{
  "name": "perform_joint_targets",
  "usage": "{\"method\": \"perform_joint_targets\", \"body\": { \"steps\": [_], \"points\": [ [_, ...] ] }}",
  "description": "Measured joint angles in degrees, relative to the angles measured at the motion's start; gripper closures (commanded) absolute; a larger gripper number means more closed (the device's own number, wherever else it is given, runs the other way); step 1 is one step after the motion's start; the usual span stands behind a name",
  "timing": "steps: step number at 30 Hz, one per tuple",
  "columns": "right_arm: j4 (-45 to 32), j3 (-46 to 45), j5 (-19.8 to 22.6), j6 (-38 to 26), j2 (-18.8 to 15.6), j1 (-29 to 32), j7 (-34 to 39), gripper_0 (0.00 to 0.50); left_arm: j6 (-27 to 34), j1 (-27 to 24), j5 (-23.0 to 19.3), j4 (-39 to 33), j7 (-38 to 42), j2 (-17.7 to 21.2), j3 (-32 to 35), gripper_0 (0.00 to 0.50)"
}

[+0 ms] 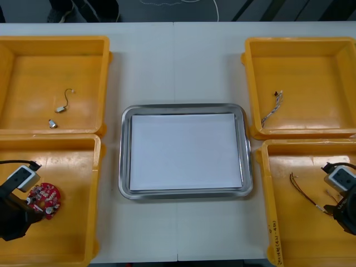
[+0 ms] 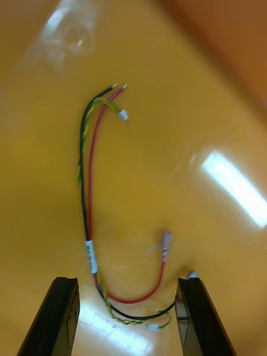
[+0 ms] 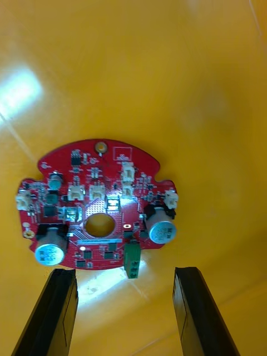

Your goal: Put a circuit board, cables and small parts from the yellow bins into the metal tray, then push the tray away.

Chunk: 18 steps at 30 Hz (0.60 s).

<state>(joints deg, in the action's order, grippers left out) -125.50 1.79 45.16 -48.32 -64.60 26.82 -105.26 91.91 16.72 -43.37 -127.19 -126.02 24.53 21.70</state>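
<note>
Metal tray (image 1: 127, 158), white-lined, unloaded, mid-table between four yellow plastic bins (image 1: 251, 78).
Round red circuit board (image 3: 100, 206), left near bin (image 1: 95, 183), beneath open left gripper (image 3: 125, 273); red and yellow cable (image 2: 90, 183) beneath open right gripper (image 2: 127, 282). Risk: grip may skid off flat board; slack cable may snag.

Wears matte black over the left arm (image 1: 10, 219) and right arm (image 1: 349, 214), each carrying at the wrist a small pale-grey box (image 1: 21, 178) with a dark window and a thin black cable (image 1: 16, 162) curling off it. Ends the left gripper (image 3: 123, 272) and right gripper (image 2: 127, 280) in paired black fingers (image 3: 55, 311), flat straight-sided slabs, square-tipped, with a faint sheen on their edges.
</note>
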Motion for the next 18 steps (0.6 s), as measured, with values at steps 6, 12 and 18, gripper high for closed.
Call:
{"method": "perform_joint_targets", "body": {
  "steps": [6, 12, 18],
  "points": [
    [0.4, 2.1, 0.8, -3.2, -0.5, -1.0, 0.0, 0.0, -2.3, 1.0, 1.0, 0.1, 0.0, 0.0, -1.6, 0.0],
    [0.9, 3.2, 1.0, -7.0, -0.4, -3.1, 0.0, 0.0, -4.3, 1.2, 1.1, 1.4, 0.0, 0.0, -2.5, 0.0],
    [2.2, 3.6, 0.4, -10.6, 1.8, -6.1, 0.0, 0.0, -5.4, 1.2, 1.1, 2.6, 0.0, 0.0, -2.6, 0.0]
  ]
}}
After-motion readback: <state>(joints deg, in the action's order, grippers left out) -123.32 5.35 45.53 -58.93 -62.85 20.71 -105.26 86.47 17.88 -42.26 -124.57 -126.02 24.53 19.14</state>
